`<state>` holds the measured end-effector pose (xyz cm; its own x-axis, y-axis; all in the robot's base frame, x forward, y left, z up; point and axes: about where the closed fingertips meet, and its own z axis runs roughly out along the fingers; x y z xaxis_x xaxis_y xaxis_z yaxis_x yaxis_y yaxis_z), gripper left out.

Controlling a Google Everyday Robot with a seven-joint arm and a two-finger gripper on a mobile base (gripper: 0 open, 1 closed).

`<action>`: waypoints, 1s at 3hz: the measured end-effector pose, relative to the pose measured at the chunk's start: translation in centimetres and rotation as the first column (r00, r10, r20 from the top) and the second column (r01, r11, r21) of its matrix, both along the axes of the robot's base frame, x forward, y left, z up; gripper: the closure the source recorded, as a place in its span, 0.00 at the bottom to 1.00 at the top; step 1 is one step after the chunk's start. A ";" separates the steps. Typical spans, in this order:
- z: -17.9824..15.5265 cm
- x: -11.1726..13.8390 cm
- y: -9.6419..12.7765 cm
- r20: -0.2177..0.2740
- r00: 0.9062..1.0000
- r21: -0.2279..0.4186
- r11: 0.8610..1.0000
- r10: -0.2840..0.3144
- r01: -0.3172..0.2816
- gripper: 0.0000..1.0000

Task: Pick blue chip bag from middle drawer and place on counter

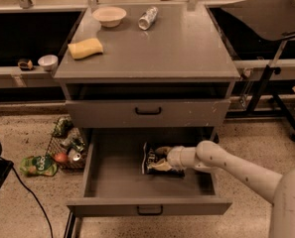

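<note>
The blue chip bag [151, 161] lies on the floor of the pulled-out middle drawer [116, 180], right of its centre. My gripper [162, 158] reaches into the drawer from the right on the white arm. Its fingers [163, 150] are closing on the bag's right end, one on the far side and one on the near side. The bag still rests on the drawer floor. The grey counter [179, 51] tops the cabinet above.
On the counter are a yellow sponge [85, 48], a white bowl [110, 16] and a can on its side [148, 18]. The drawer above [148, 112] is shut. A wire basket [70, 145] and green pouch [37, 165] lie on the floor at left. A dark side table [268, 15] stands at right.
</note>
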<state>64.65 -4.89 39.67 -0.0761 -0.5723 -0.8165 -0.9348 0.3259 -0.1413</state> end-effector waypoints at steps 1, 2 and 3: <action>2.6 -1.3 -2.1 0.071 0.997 0.076 0.997 -0.010 0.004 0.88; 7.7 -3.9 -4.9 0.193 0.981 0.158 0.987 0.012 -0.043 1.00; 13.1 -6.5 -7.1 0.295 0.954 0.155 0.983 0.053 -0.103 1.00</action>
<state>58.19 -11.99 52.77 0.2165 -0.4208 -0.8809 -0.8853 0.2957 -0.3588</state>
